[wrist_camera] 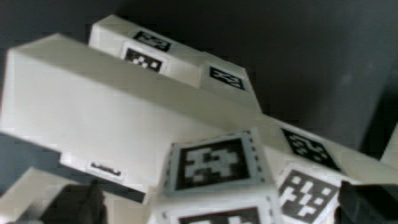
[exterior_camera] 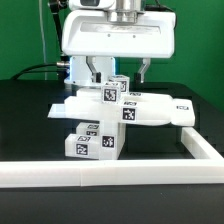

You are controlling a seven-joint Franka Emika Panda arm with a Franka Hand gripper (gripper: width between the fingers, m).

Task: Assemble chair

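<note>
The partly built white chair stands on the black table. A flat seat panel lies across a tagged block, and a tagged upright piece rises from it. My gripper hangs just above, its dark fingers straddling the upright piece with a gap showing on the exterior view's right. In the wrist view the panel and tagged blocks fill the frame, and my gripper has its fingertips wide apart at either side. It looks open.
A long white border rail runs along the table's front and turns back at the exterior view's right. The robot's white body stands behind the chair. A green wall is at the back.
</note>
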